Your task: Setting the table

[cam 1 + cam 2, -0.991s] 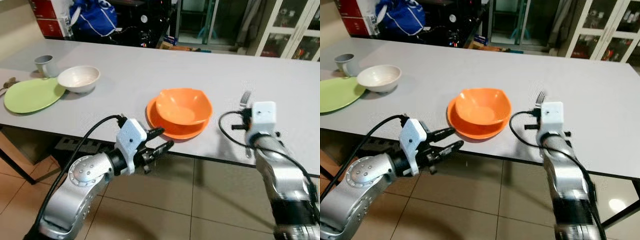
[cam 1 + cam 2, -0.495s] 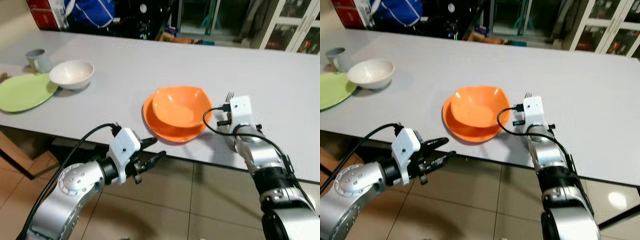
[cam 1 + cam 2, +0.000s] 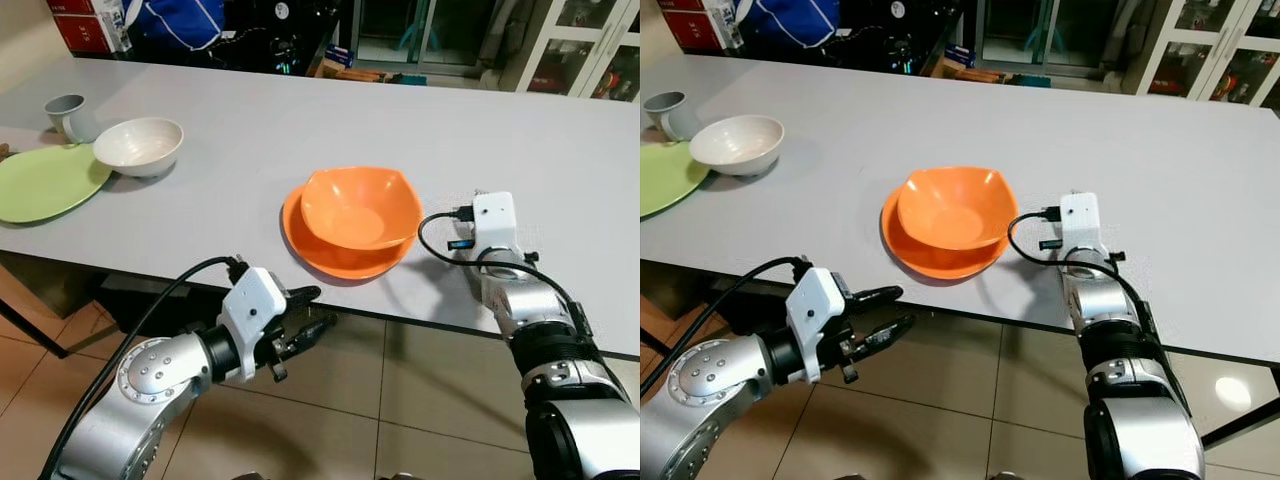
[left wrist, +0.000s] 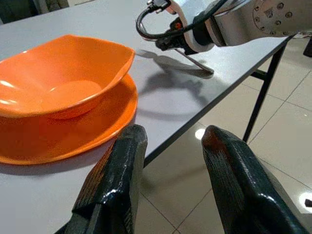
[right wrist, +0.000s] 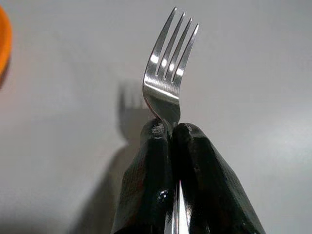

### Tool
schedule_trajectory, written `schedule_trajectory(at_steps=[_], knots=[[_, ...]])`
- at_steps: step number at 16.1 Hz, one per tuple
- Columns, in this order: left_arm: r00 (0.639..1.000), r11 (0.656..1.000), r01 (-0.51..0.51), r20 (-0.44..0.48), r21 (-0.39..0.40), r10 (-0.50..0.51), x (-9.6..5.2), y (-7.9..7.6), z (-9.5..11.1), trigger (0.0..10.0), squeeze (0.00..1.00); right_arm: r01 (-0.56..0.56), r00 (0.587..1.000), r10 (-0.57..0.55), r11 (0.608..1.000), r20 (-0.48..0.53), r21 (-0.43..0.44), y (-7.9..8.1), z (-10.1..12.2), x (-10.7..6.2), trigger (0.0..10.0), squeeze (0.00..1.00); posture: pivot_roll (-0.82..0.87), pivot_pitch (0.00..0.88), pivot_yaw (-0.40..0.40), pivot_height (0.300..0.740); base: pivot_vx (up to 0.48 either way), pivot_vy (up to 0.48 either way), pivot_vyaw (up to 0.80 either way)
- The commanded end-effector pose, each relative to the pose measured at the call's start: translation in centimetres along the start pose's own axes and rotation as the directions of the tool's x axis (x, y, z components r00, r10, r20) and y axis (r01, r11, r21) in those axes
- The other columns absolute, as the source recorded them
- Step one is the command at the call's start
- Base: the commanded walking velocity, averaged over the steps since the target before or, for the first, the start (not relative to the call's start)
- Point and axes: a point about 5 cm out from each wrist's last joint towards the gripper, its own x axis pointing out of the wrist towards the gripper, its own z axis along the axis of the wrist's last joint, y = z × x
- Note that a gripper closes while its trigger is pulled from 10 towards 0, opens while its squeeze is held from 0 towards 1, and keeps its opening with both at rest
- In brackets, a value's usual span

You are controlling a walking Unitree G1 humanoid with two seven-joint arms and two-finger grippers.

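An orange bowl [image 3: 360, 203] sits in an orange plate [image 3: 340, 258] near the front edge of the grey table [image 3: 300, 120]. Just right of the plate, my right gripper [image 5: 169, 130] is shut on a silver fork [image 5: 168, 73], tines pointing away over the tabletop. The left wrist view shows that right gripper [image 4: 171, 43] with the fork's handle [image 4: 197, 63] slanting down to the table. My left gripper [image 3: 315, 308] hangs open below the table edge in front of the plate, with nothing between its fingers [image 4: 122, 165].
At the table's far left stand a white bowl [image 3: 139, 146], a grey cup [image 3: 65, 113] and a green plate [image 3: 45, 183]. The table's front edge runs just above my left gripper. Tiled floor lies below, and glass cabinet doors [image 3: 560, 50] stand behind the table.
The view has shifted. My right gripper has brought the fork closer to the orange plate, and the tines have dropped behind the wrist. The left gripper stays open below the table edge.
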Motion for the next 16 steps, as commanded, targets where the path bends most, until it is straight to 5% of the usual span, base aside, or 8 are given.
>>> schedule_trajectory(at_steps=[1,10,16], knots=[[1.0,1.0,0.03,0.005,0.003,-0.03,0.1,-0.3,0.2,10.0,0.0,-0.03,0.999,0.031,0.998,-0.031,0.057,0.5,0.2,-0.1,10.0,0.0,0.02,0.085,0.03,0.74,0.0,0.0,0.0],[0.999,0.999,0.039,0.007,0.0,-0.039,0.3,-0.9,0.3,10.0,0.0,-0.153,0.983,0.164,0.98,-0.087,0.125,3.5,1.5,-1.4,10.0,0.0,0.01,0.094,0.021,0.74,0.0,0.0,0.0],[0.999,0.999,0.039,0.008,-0.005,-0.039,0.3,-1.1,0.3,10.0,0.0,-0.065,0.993,0.077,0.989,-0.09,0.129,2.7,1.3,-1.2,10.0,0.0,0.01,0.097,0.017,0.74,0.0,0.0,0.0]])
